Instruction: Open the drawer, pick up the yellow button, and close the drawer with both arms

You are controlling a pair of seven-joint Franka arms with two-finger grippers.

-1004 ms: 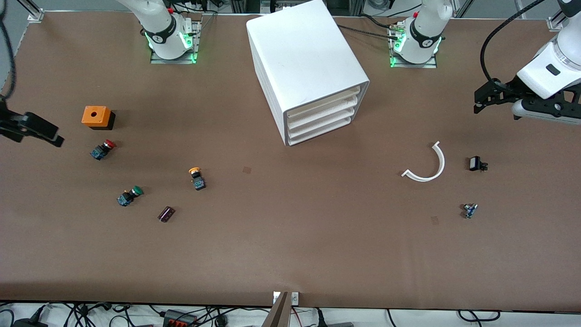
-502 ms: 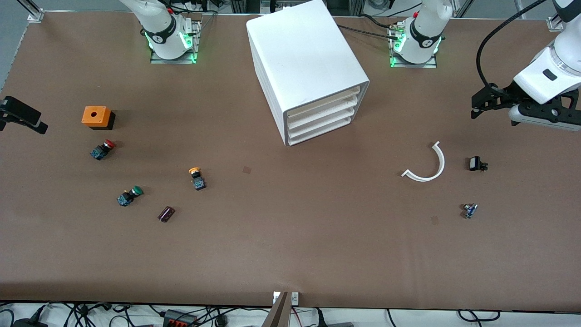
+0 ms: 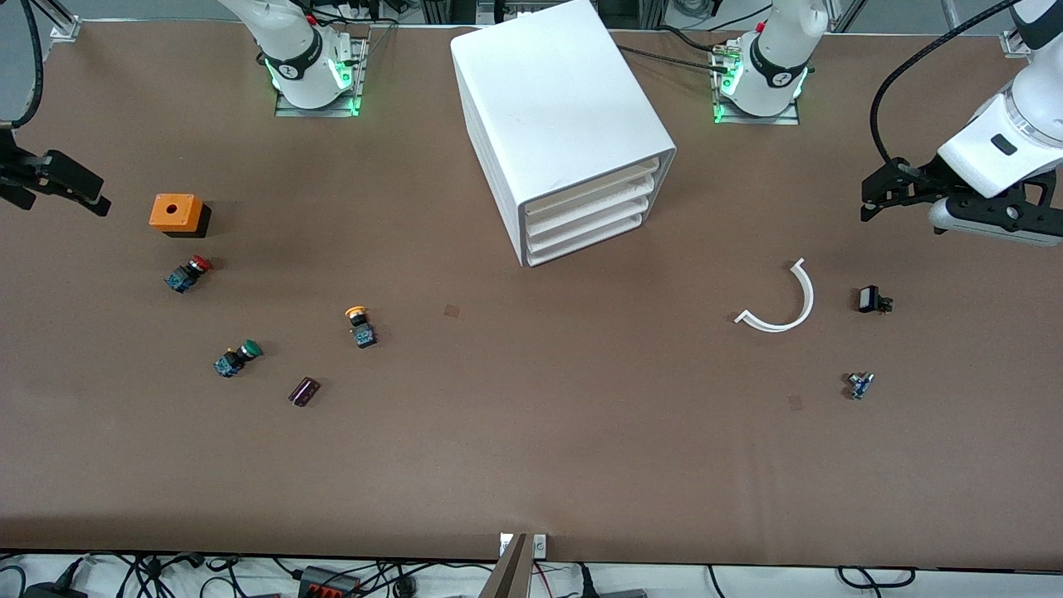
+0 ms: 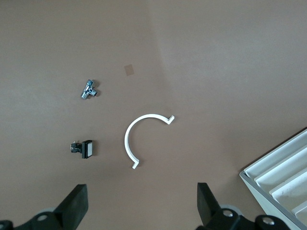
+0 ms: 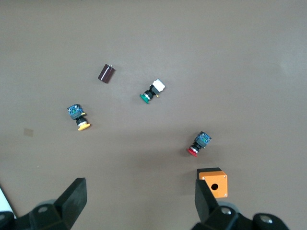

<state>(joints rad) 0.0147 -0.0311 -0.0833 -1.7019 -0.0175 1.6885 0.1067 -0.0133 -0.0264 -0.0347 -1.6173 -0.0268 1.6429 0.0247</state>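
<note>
The white cabinet (image 3: 556, 116) stands at mid-table near the bases, its four tray drawers (image 3: 585, 218) all pushed in; a corner shows in the left wrist view (image 4: 283, 175). The yellow-orange button (image 3: 359, 324) lies on the bare table toward the right arm's end and also shows in the right wrist view (image 5: 79, 119). My left gripper (image 3: 880, 187) is open and empty in the air at the left arm's end; its jaws (image 4: 141, 206) stand wide apart. My right gripper (image 3: 79, 189) is open and empty in the air by the orange box (image 3: 176, 213); its jaws (image 5: 139, 201) stand wide apart.
A red-capped button (image 3: 188, 272), a green-capped button (image 3: 237, 357) and a dark cylinder (image 3: 304, 391) lie near the yellow-orange button. A white curved strip (image 3: 781, 303), a small black part (image 3: 872, 300) and a small metal part (image 3: 859, 384) lie toward the left arm's end.
My right gripper has moved toward the bases' side of the table, past the orange box. My left gripper has shifted slightly the other way. Nothing on the table has moved.
</note>
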